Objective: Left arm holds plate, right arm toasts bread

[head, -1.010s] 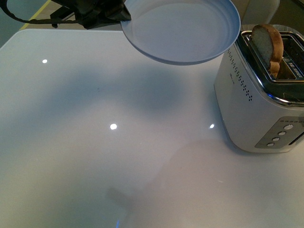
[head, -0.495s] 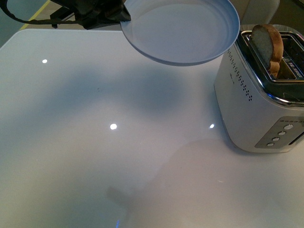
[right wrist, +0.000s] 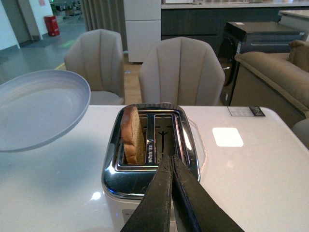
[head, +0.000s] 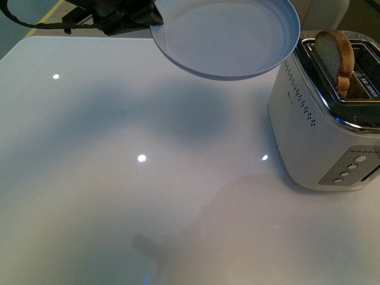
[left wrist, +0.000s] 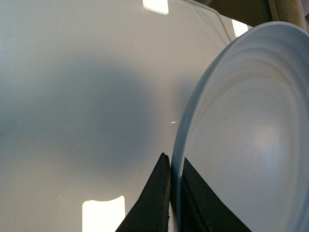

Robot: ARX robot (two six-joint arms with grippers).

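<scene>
Clamped on the rim of the plate (left wrist: 241,135), one jaw on either side of its edge: the left gripper (left wrist: 171,162). Pressed together with nothing between, above the toaster (right wrist: 112,166): the jaws of the right gripper (right wrist: 169,157). Plate bare, held aloft at top centre of the front view, slightly tilted over the table (head: 119,178). In the toaster slot nearer the plate, at the right edge of the frame, the bread (head: 334,56), upright and sticking half out. No visible shift from a second ago in plate, bread or toaster. Bread light brown, darker crust, rounded top.
</scene>
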